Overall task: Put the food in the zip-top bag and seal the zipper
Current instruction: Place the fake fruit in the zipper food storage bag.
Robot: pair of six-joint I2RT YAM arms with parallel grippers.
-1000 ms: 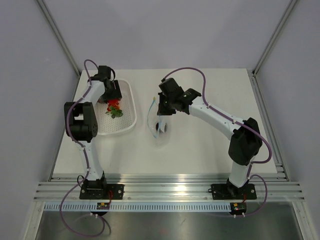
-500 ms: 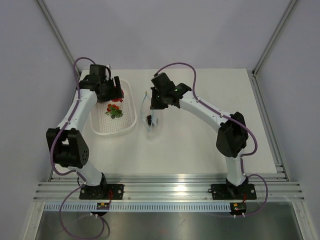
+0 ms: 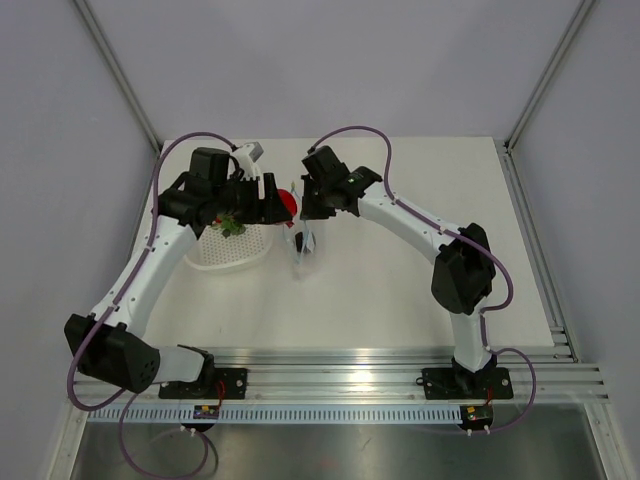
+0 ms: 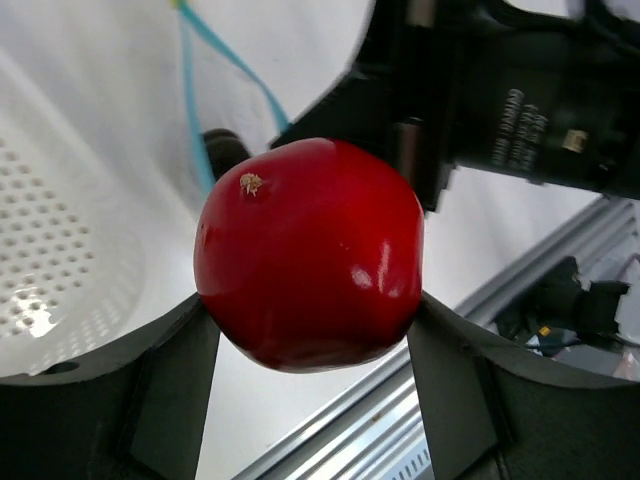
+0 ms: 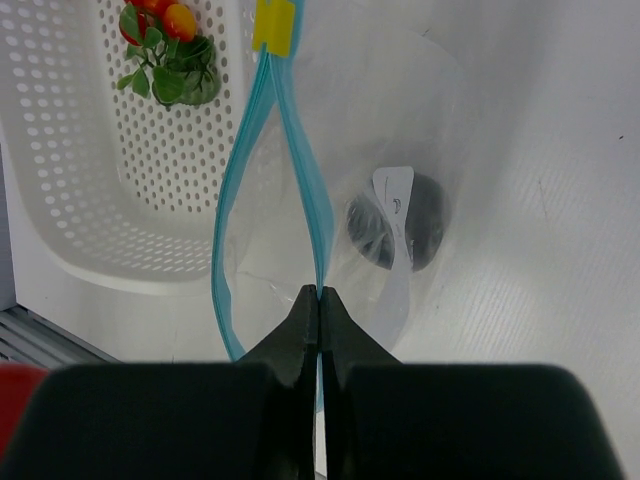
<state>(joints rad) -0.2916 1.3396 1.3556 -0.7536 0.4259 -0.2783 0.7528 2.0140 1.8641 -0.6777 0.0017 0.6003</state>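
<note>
Within the left gripper (image 4: 310,315), red piece (image 4: 308,250), apparently beside the bag (image 5: 372,120)

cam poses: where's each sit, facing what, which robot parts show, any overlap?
Top external: above and behind the bases, looking down on the table; both arms whole.
Left wrist: behind the left gripper, facing the red piece it clamps; both fingers show.
Right wrist: behind the right gripper, looking down at the zipper it pinches; shut fingers show.
Shared: basket and zipper in both wrist views.
</note>
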